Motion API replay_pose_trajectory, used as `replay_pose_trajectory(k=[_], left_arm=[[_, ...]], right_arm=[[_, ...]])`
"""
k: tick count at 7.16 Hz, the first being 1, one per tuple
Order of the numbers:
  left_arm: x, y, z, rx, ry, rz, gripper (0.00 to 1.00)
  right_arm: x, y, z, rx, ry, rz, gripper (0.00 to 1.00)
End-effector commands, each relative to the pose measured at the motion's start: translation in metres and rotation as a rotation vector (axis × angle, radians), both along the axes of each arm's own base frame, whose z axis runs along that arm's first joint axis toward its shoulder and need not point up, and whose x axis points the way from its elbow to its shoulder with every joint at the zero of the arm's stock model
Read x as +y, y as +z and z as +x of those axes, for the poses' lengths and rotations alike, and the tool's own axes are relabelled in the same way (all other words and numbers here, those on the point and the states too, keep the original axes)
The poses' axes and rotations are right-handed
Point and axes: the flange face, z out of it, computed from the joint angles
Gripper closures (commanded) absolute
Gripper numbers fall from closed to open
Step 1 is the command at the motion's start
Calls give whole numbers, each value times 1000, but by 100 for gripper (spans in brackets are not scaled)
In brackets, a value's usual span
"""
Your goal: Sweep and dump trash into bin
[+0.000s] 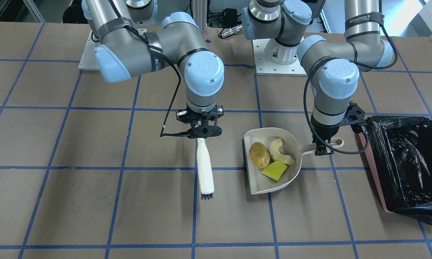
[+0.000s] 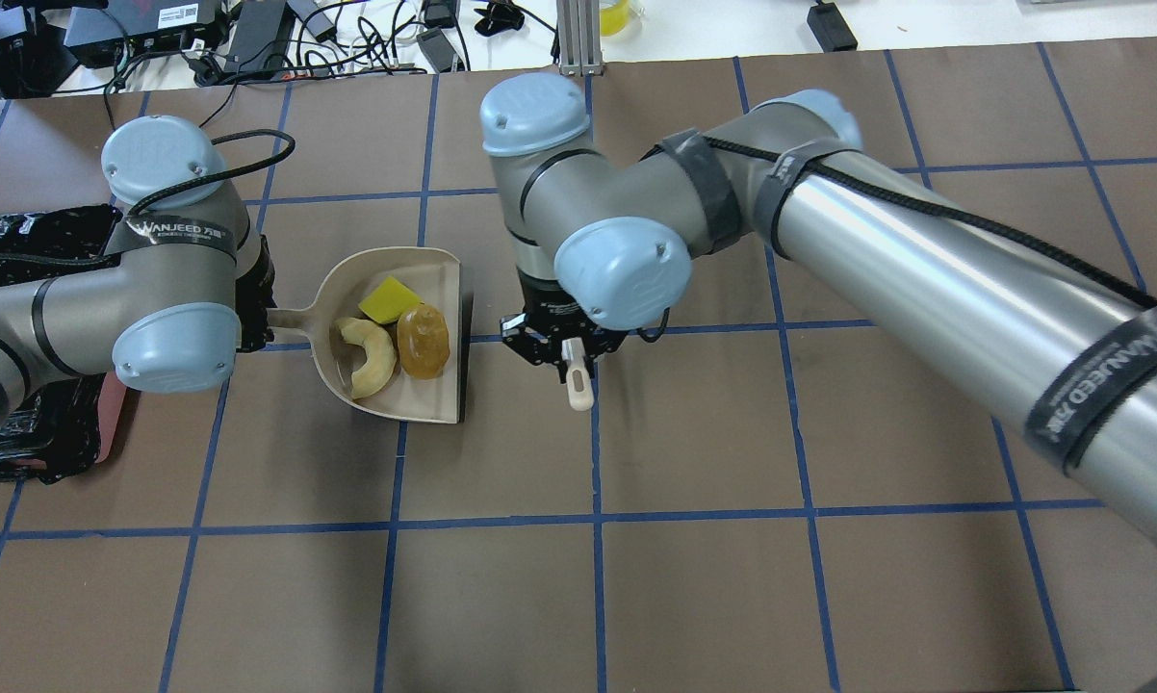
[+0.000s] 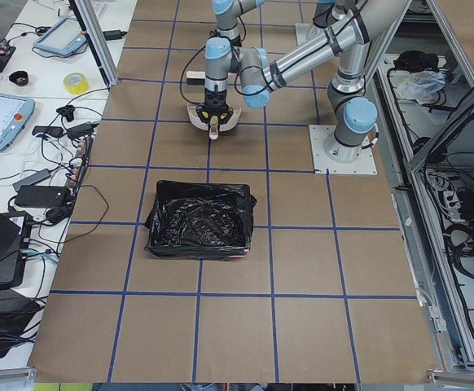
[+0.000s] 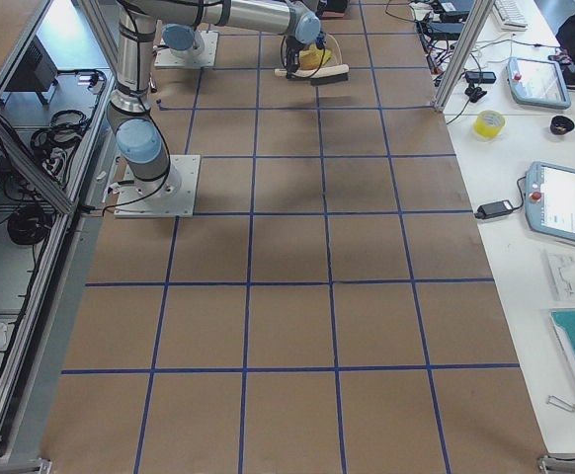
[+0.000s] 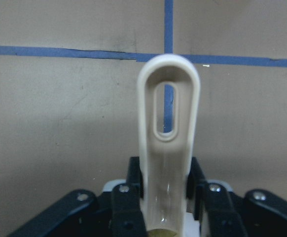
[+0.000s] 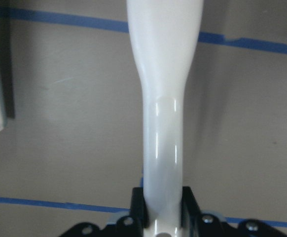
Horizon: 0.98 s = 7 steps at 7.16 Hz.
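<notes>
All three trash bits sit in the one beige plastic dustpan (image 1: 252, 187): one golden-yellow oval lump (image 1: 259, 155), one pale cream crescent (image 1: 281, 151), one yellow green-sided block (image 1: 274, 171). My left claw (image 1: 324, 145) clamps its handle, and my right claw (image 1: 201, 131) grips the one white hand brush (image 1: 205, 169). I'd lift level, then tip over the one pink black-lined bin (image 1: 372, 169) nearby.

Open gap between dustpan (image 1: 254, 185) and bin (image 1: 388, 162)
</notes>
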Motion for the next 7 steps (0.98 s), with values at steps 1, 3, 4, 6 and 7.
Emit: replay_pose_trajectory(k=[1,3,4,6,7], left_arm=[[-3,3,3,55,11,-4,100],[-23,36,8,120,23,21,100],[-38,66,11,124,25,26,100],[-54,104,35,172,44,-19,100],[-59,115,64,316,88,-84,100]], right_arm=[[-41,19,-96,32,-84,22,96],[-78,22,-194,97,-98,5,96],[-94,22,-254,89,-80,6,96],[-110,3,-347,51,-115,6,97],[-109,-9,-382,24,-95,33,98]])
